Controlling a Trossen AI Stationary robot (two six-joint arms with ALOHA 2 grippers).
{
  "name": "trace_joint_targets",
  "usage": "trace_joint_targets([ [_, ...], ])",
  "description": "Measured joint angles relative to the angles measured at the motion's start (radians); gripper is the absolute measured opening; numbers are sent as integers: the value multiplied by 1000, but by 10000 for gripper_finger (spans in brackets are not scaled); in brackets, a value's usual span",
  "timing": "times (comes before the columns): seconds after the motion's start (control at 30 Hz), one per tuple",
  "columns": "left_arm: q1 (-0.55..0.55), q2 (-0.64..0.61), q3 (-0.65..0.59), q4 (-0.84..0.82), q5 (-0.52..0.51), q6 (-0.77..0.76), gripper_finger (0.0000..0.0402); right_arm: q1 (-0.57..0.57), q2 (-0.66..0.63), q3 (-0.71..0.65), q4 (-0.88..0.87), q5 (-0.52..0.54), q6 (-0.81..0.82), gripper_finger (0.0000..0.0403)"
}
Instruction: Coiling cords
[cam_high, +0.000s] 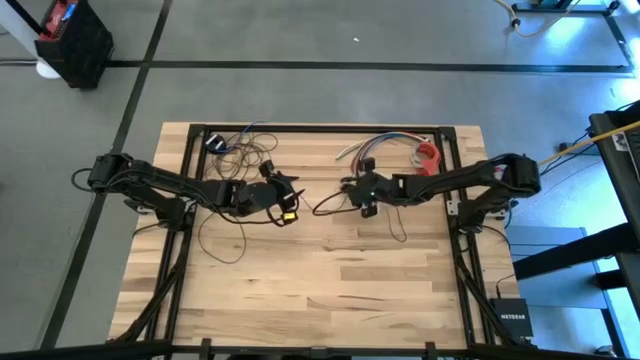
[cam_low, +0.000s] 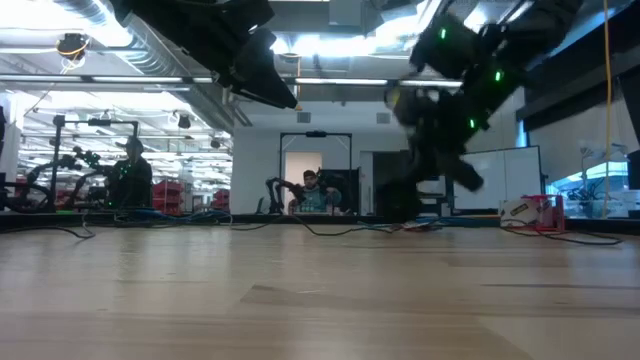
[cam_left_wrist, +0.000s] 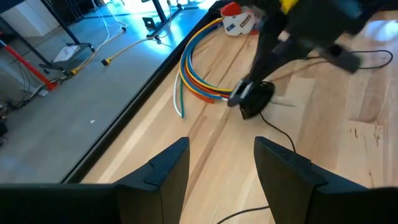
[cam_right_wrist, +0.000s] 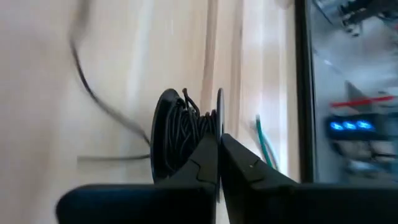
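Mid-coil on the wooden worktop (cam_high: 330, 270): right gripper (cam_high: 366, 190) jaws pressed together beside the thin dark cord's round black spool (cam_right_wrist: 186, 134) mid-worktop, left gripper (cam_high: 283, 195) jaws spread and waiting; next, probably drawing slack round.

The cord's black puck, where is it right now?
In the high view the puck sits right of the table's centre at the shut right gripper, just in front of the multicoloured wires.
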Motion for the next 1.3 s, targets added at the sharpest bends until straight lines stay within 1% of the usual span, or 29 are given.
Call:
trace_joint_targets([
  [0.1,-5,0,0,3,0,1,173,0,-65,31,-24,-101,91,12],
  [0.17,-11,0,0,4,10,1,172,-1,-95,46,-33,-226,163,11],
  [0.23,-13,6,0,16,59,1,166,-2,-101,53,-9,-347,230,6],
  [0.3,-13,25,0,27,111,2,159,0,-91,53,35,-427,284,5],
  [0.37,-13,58,0,44,136,4,152,1,-67,54,87,-469,321,8],
  [0.53,-12,153,-1,91,147,33,138,-1,33,54,226,-535,366,6],
  [0.7,-13,171,-1,93,148,32,132,0,122,53,304,-545,369,6],
  [0.83,-27,147,-1,71,147,4,131,-1,130,54,337,-534,375,6],
  [0.9,-39,128,-1,62,146,9,131,-2,102,57,326,-517,367,5],
  [1.03,-51,114,0,63,146,-10,131,-3,-7,83,335,-467,340,7],
  [1.13,-53,113,0,61,141,-47,131,-3,-76,117,266,-457,351,9],
  [1.23,-55,113,0,61,144,-88,131,-3,-106,166,189,-462,370,10],
  [1.3,-55,113,0,62,145,-116,131,-3,-105,201,171,-470,345,10],
])
